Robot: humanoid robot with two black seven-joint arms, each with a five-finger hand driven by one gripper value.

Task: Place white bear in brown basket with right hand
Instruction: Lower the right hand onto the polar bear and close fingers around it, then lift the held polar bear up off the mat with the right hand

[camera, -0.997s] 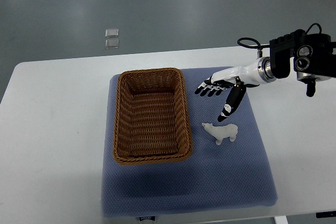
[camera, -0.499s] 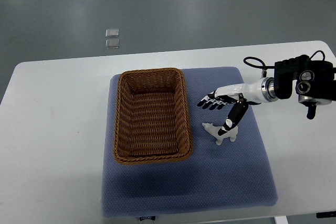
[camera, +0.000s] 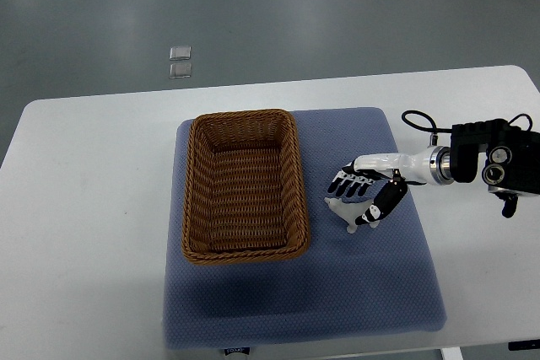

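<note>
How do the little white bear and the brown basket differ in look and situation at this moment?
The white bear is small, smooth and solid, while the brown basket is large, woven, rectangular and hollow. The bear lies under the right hand, whose fingers arch over it; the basket stands apart from the hand, with nothing in it. The bear lies right of the basket. Both rest on the blue mat.

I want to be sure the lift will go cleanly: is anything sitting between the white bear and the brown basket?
Nothing visible does. The white bear lies on the blue mat just right of the brown basket, with only bare mat between them. The right hand is already over the bear. The basket's near wall must be cleared.
</note>
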